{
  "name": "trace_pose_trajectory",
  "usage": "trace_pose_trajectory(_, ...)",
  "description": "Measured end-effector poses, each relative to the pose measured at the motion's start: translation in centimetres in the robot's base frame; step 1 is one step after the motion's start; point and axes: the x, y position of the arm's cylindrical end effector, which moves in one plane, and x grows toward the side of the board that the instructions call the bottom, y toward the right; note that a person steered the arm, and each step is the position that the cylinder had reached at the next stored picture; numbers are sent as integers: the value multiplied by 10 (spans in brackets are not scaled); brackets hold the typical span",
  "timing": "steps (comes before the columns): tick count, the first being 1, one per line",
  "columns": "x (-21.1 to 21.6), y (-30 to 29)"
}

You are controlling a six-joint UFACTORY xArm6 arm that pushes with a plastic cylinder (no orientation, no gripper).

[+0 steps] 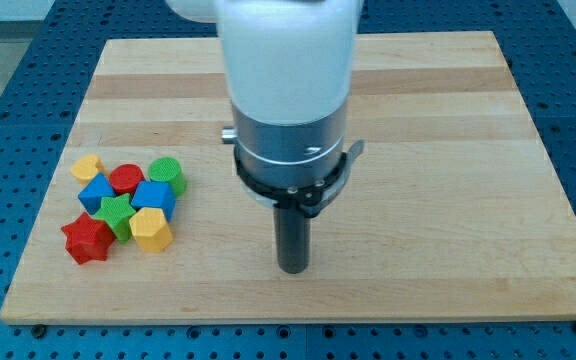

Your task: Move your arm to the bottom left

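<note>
My tip (294,268) rests on the wooden board (438,150) near the view's bottom middle, well to the right of all the blocks. A tight cluster of blocks lies at the view's left: a yellow heart-like block (87,166), a red cylinder (126,179), a green cylinder (167,173), a blue block (95,192), a blue cube-like block (154,196), a green star (118,213), a yellow hexagon (152,229) and a red star (88,239). The tip touches none of them.
The arm's white and grey body (288,90) hangs over the board's middle and hides part of it. Blue perforated table (8,60) surrounds the board.
</note>
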Motion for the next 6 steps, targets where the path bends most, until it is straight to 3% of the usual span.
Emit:
trace_pose_trajectory(4, -5, -2)
trace_pose_trajectory(6, 28, -15)
